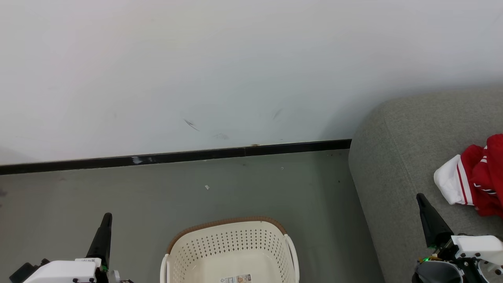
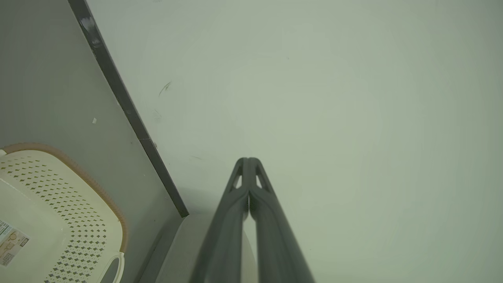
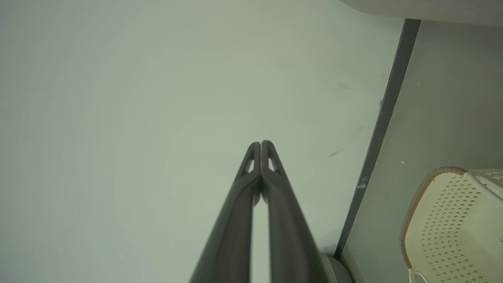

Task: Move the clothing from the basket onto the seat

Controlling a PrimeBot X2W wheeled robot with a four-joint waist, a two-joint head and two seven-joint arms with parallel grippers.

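The clothing (image 1: 477,177) lies bunched on the seat (image 1: 397,157), inward of the seat's rounded corner, with red fabric uppermost and a white, red-striped part toward that corner. The basket (image 1: 228,221) stands on the grey floor (image 1: 118,188), near the side of the seat but apart from it. The visible part of its interior is bare plastic with a printed label (image 1: 235,279) on the bottom. The left gripper (image 1: 107,218) is closed on nothing, fingers pressed together above the floor beside the basket. The right gripper (image 1: 420,197) is likewise closed and unloaded, positioned over the seat's front edge, near the clothing but not touching it. Both point toward the white wall (image 1: 235,59) above the dark skirting strip (image 1: 177,156).
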